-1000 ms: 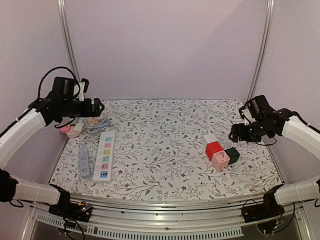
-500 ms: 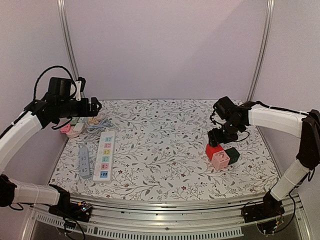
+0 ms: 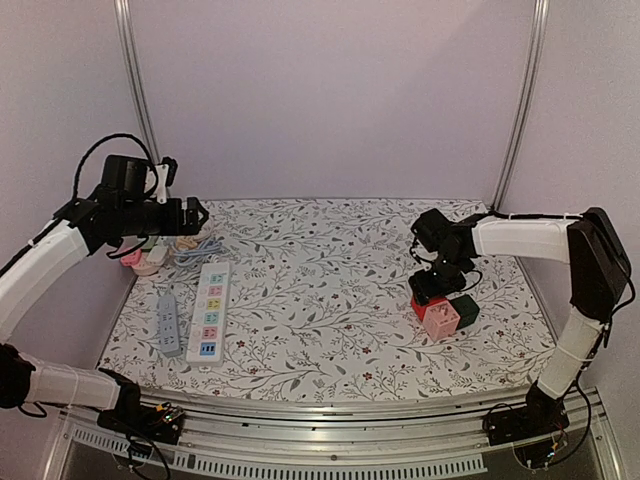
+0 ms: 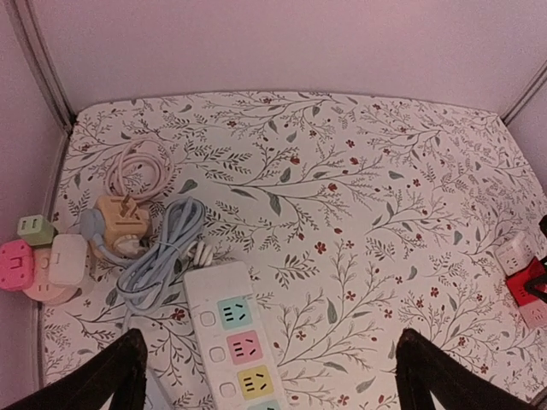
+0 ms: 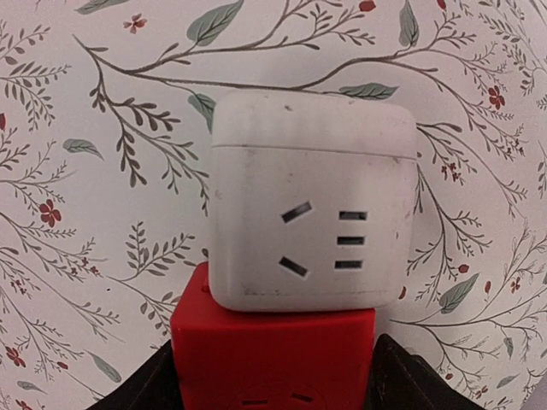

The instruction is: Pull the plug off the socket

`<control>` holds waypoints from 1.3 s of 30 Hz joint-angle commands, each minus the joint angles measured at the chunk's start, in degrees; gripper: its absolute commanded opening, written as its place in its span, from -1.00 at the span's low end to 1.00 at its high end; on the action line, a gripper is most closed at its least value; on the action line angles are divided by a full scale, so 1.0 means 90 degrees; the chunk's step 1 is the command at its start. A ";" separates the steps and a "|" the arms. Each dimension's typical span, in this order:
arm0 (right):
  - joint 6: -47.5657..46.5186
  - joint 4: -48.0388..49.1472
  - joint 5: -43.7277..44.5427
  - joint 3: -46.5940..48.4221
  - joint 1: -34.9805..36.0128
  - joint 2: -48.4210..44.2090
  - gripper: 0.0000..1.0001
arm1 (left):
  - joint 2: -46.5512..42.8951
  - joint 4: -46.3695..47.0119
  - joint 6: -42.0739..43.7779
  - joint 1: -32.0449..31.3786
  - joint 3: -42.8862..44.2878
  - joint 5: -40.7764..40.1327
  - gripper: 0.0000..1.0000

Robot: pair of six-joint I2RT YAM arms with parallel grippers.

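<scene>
Plainly, the left end effector (image 4: 269,359) gaped wide, empty; the right end effector (image 3: 430,290) flanked the red plastic socket cube (image 5: 273,342) — whether it gripped, I could not tell.

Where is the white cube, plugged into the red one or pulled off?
Plugged in. The white cube sits tight against the red cube, with no gap between them.
</scene>
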 commanded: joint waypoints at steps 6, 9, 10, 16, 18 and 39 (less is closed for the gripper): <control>-0.0275 0.0383 0.0123 0.0002 0.0108 0.0372 0.47 | 0.0110 -0.0052 -0.0018 -0.0055 -0.0059 0.0210 0.99; -0.0318 0.0415 0.0153 0.0002 0.0133 0.0444 0.44 | 0.0113 -0.0020 -0.0043 -0.0059 -0.0072 0.0320 0.99; -0.0332 0.0427 0.0155 -0.0004 0.0148 0.0456 0.36 | 0.0109 -0.0011 -0.0053 -0.0056 -0.0085 0.0372 0.99; -0.0509 0.0882 -0.0022 -0.0255 0.0272 0.0073 -0.11 | 0.0209 0.0111 -0.0181 -0.0061 -0.0138 0.0727 0.99; -0.0670 0.1123 -0.0145 -0.0320 0.0355 -0.0165 -0.15 | 0.0309 0.0229 -0.0258 -0.0089 -0.0176 0.1062 0.99; -0.1695 0.4192 -0.0919 -0.0880 0.2124 -0.1355 -0.27 | 0.3429 0.1175 -0.1115 -0.1969 0.0969 0.4260 0.99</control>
